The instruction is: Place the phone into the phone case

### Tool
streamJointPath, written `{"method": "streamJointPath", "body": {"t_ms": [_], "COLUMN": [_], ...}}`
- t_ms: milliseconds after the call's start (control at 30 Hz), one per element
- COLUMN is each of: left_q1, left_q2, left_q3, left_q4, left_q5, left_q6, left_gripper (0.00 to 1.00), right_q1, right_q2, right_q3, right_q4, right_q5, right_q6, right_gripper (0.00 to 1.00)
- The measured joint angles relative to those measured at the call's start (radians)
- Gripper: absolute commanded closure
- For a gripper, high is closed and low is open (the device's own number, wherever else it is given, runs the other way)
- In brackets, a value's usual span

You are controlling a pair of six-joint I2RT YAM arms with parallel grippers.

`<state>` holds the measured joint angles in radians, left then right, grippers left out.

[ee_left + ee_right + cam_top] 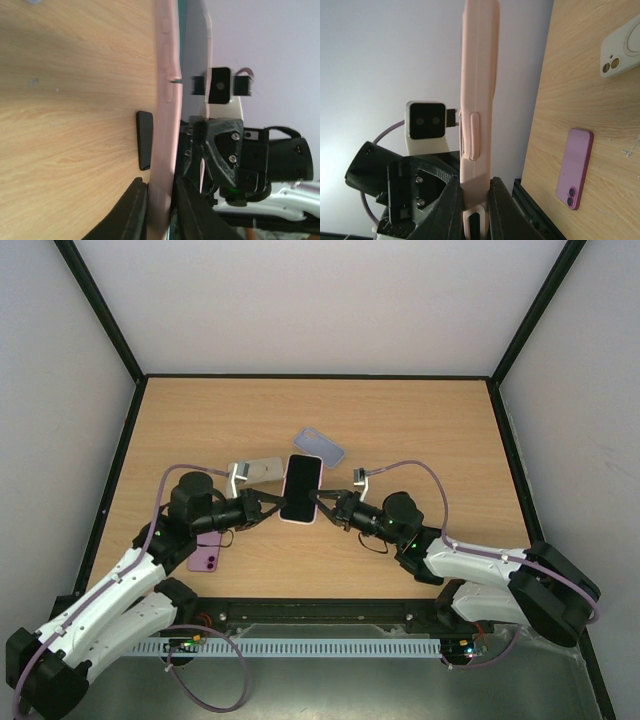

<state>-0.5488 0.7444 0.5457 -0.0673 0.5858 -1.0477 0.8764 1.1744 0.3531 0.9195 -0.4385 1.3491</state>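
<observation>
The phone (301, 489), pink case (479, 75) around it, hangs above the table (420, 430). The left gripper (160, 210) and right gripper (476, 210) each pinch an opposite long edge, the right fingers clamped tight, the left easing open.

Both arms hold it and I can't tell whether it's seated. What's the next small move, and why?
Probably hold with the right gripper and have the left gripper press the far end of the phone into the pink case. In the left wrist view the phone stands off the case, the gap widening away from the fingers, so it looks only partly seated.
</observation>
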Motion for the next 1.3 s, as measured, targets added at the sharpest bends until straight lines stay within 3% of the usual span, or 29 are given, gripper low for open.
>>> {"method": "streamJointPath", "body": {"t_ms": [100, 233, 567, 867, 1233, 1300], "left_q1": [0.0, 0.022, 0.161, 0.162, 0.162, 0.161], "left_q2": [-0.011, -0.058, -0.059, 0.011, 0.057, 0.064], "left_q3": [-0.003, -0.003, -0.003, 0.024, 0.051, 0.074], "left_q4": [-0.007, 0.016, 0.079, 0.122, 0.117, 0.077], "left_q5": [-0.004, -0.01, 0.048, 0.12, 0.128, 0.114], "left_q6": [-0.006, -0.007, 0.054, 0.101, 0.146, 0.166], "left_gripper": [0.58, 0.45, 0.44, 0.55, 0.97, 0.97], "right_q1": [0.001, 0.001, 0.002, 0.003, 0.002, 0.002], "right_q2": [-0.002, -0.002, -0.004, -0.015, 0.011, 0.014], "right_q3": [0.009, 0.009, -0.028, -0.031, -0.031, -0.031], "right_q4": [-0.011, -0.007, 0.091, 0.132, 0.136, 0.123], "right_q5": [-0.018, -0.065, -0.225, -0.271, -0.273, -0.266], "right_q6": [-0.026, -0.04, -0.045, -0.042, -0.035, -0.047], "right_gripper": [0.94, 0.94, 0.93, 0.93, 0.94, 0.94]}}
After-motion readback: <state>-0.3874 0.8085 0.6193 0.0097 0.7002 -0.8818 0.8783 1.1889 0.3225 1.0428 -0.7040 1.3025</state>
